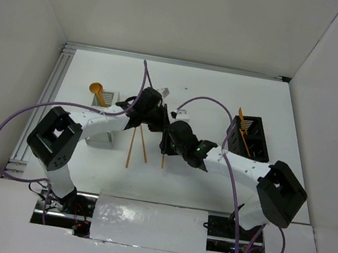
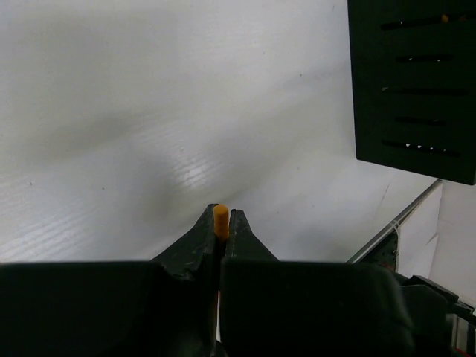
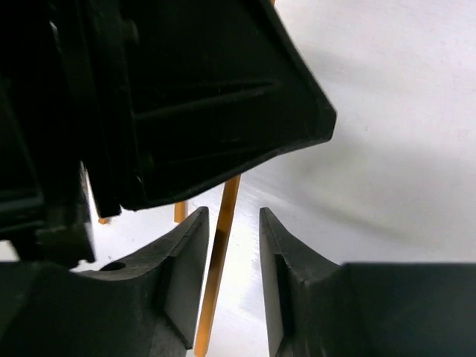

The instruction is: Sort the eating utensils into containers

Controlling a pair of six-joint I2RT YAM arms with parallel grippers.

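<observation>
While the left gripper (image 2: 223,210) is pinching a thin orange stick (image 2: 221,220), its jaws are pressing together so that only the stick's blunt, rounded tip is poking out between them. It is hanging over the table (image 1: 225,104) near the middle, with the black caddy (image 2: 413,82) showing at the upper right of its wrist view.

The right gripper (image 3: 232,213) is sitting just beside and under the left one, and its jaws are standing spread. A slim, flat orange shaft (image 3: 218,260) is running lengthwise through the gap, closer to one finger. I cannot tell whether it is touching either finger, or whether it is the piece the left gripper is holding, since its upper end is passing behind the left gripper's dark body.

From above, two loose sticks (image 1: 130,149) are lying on the table in a narrow V between the arms, and a third orange piece (image 1: 163,159) is showing just below the right gripper. A round-bowled spoon (image 1: 97,88) is sticking out of the white caddy (image 1: 98,140) on the left, and a fork (image 1: 241,123) is leaning in the black caddy on the right.
</observation>
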